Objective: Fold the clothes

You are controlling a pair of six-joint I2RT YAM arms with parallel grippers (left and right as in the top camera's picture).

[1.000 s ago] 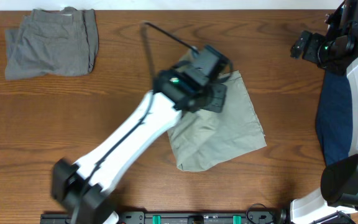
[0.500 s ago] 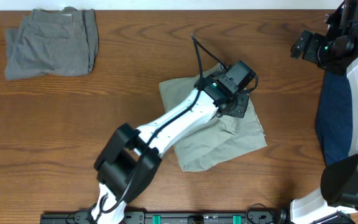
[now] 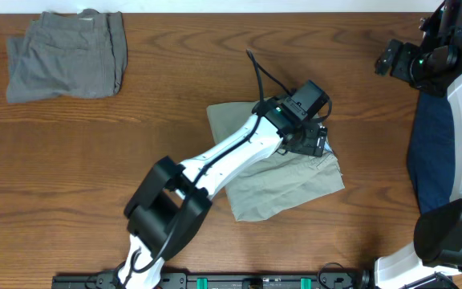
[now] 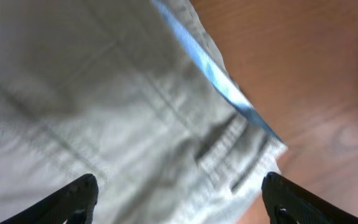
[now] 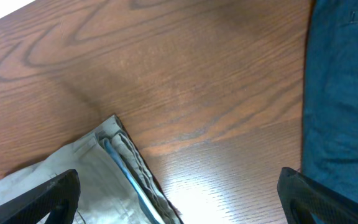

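Note:
Light khaki shorts (image 3: 283, 181) lie folded at the table's middle. My left gripper (image 3: 315, 144) hangs over their far right corner. In the left wrist view the khaki cloth (image 4: 104, 93) with its pale blue lining stripe (image 4: 219, 84) fills the left and middle of the frame. The left gripper (image 4: 179, 199) is open just above it, with nothing pinched between the fingertips (image 4: 76, 194). My right gripper (image 3: 387, 60) stays at the far right, open. In its wrist view the right gripper (image 5: 179, 199) is over bare wood, with the shorts' corner (image 5: 73, 180) to its left.
Folded grey shorts (image 3: 66, 54) rest at the far left corner. A navy garment (image 3: 427, 152) lies along the right edge under the right arm and also shows as the navy garment (image 5: 344, 93) in the right wrist view. Wooden table (image 3: 135, 144) surrounds everything.
My left arm swung right across the khaki shorts, carrying a layer over, then opened its jaws and let go of the cloth. The right arm has not moved.

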